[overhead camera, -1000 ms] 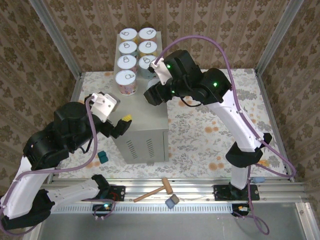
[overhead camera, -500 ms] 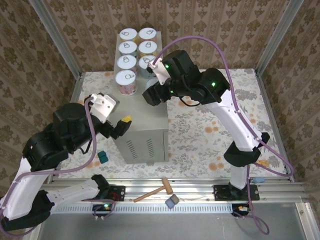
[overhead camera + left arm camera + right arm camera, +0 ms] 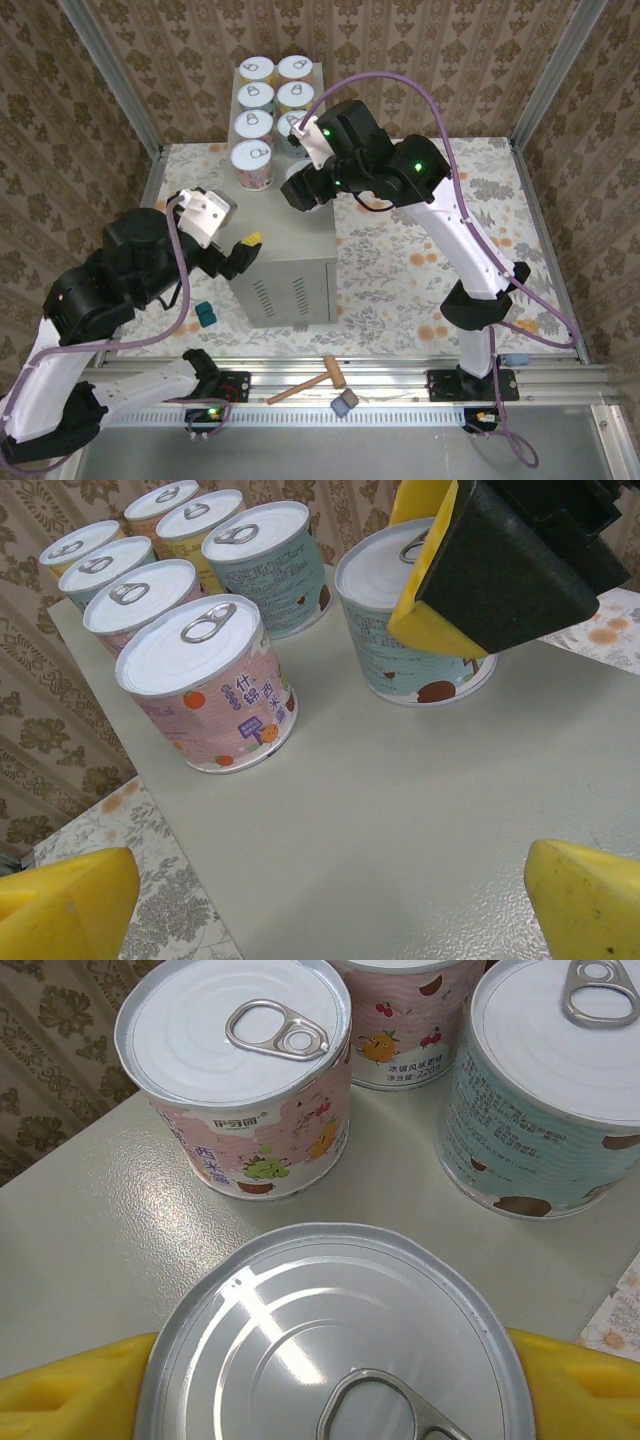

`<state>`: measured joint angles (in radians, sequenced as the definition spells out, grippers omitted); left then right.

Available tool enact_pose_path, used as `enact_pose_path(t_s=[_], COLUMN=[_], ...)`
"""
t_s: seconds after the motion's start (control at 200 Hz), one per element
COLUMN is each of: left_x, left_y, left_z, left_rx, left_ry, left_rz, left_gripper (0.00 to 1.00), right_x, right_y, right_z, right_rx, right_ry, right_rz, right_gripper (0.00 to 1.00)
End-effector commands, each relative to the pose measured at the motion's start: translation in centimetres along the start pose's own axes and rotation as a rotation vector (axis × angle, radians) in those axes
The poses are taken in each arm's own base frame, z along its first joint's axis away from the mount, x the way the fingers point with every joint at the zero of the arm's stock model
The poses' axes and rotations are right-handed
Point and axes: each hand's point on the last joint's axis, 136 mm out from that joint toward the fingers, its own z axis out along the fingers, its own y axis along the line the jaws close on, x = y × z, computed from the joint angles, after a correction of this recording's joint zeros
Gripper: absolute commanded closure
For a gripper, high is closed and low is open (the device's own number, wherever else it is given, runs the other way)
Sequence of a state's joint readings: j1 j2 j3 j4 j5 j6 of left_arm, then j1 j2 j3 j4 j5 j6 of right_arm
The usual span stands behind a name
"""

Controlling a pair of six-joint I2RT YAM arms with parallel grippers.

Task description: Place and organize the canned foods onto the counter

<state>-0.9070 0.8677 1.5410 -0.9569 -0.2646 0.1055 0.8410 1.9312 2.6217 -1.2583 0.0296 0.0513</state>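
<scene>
Right gripper (image 3: 300,186) is clamped on the teal can (image 3: 405,640), yellow pads (image 3: 70,1395) on either side of its lid. The can sits on the counter (image 3: 290,245) at the near end of the right row, just beside the pink can (image 3: 210,695). Left gripper (image 3: 243,252) hangs wide open at the counter's near-left edge.

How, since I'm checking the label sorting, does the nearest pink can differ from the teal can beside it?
The pink can has a pink label with fruit pictures; the teal can has a pale teal one with brown shapes. The pink can stands free, while the teal can sits between the right gripper's yellow fingers. Both stand upright on the counter with silver pull-tab lids, alike in size.
</scene>
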Motion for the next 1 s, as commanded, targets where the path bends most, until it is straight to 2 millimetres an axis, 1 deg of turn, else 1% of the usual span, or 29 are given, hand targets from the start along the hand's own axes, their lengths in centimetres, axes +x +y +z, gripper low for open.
enact_pose_path(t_s=[0.0, 0.055, 0.17, 0.28, 0.415, 0.5, 0.515, 0.57, 0.71, 0.83, 0.995], left_x=[-0.4, -0.5, -0.5, -0.7, -1.0, -1.1, -1.1, -1.1, -1.3, -1.4, -1.3], left_y=[0.1, 0.0, -0.2, -0.3, -0.5, -0.6, -0.6, -0.7, -0.8, -0.8, -1.0], left_z=[-0.2, -0.3, -0.1, 0.0, 0.2, 0.2, 0.3, 0.3, 0.3, 0.3, 0.5], left_rx=[0.002, 0.006, 0.016, 0.024, 0.034, 0.038, 0.039, 0.041, 0.05, 0.053, 0.061], left_ry=[-0.025, -0.027, -0.03, -0.037, -0.044, -0.046, -0.045, -0.044, -0.048, -0.051, -0.053], left_rz=[-0.013, -0.015, -0.013, -0.011, -0.005, -0.001, -0.001, 0.0, 0.001, -0.002, 0.002], left_gripper=[0.0, 0.0, 0.0, 0.0, 0.0, 0.0, 0.0, 0.0, 0.0, 0.0, 0.0], right_x=[-0.8, -0.9, -1.1, -1.4, -1.2, -0.4, -0.5, 0.2, 1.3, 2.5, 2.9], right_y=[0.3, 0.3, 0.1, 0.1, -0.2, -0.4, -0.4, -0.5, -0.4, 0.1, 0.4], right_z=[0.3, 0.2, -0.2, -1.3, -2.4, -2.6, -3.0, -2.9, -3.5, -3.1, -2.6], right_rx=[0.0, 0.001, 0.018, 0.033, 0.057, 0.067, 0.067, 0.072, 0.064, 0.039, 0.034], right_ry=[-0.029, -0.032, -0.042, -0.067, -0.086, -0.089, -0.1, -0.105, -0.155, -0.175, -0.229], right_rz=[-0.003, 0.0, -0.003, -0.013, -0.012, -0.007, -0.006, 0.001, 0.011, 0.005, -0.007], right_gripper=[0.22, 0.21, 0.11, 0.04, 0.0, 0.0, 0.0, 0.0, 0.0, 0.0, 0.03])
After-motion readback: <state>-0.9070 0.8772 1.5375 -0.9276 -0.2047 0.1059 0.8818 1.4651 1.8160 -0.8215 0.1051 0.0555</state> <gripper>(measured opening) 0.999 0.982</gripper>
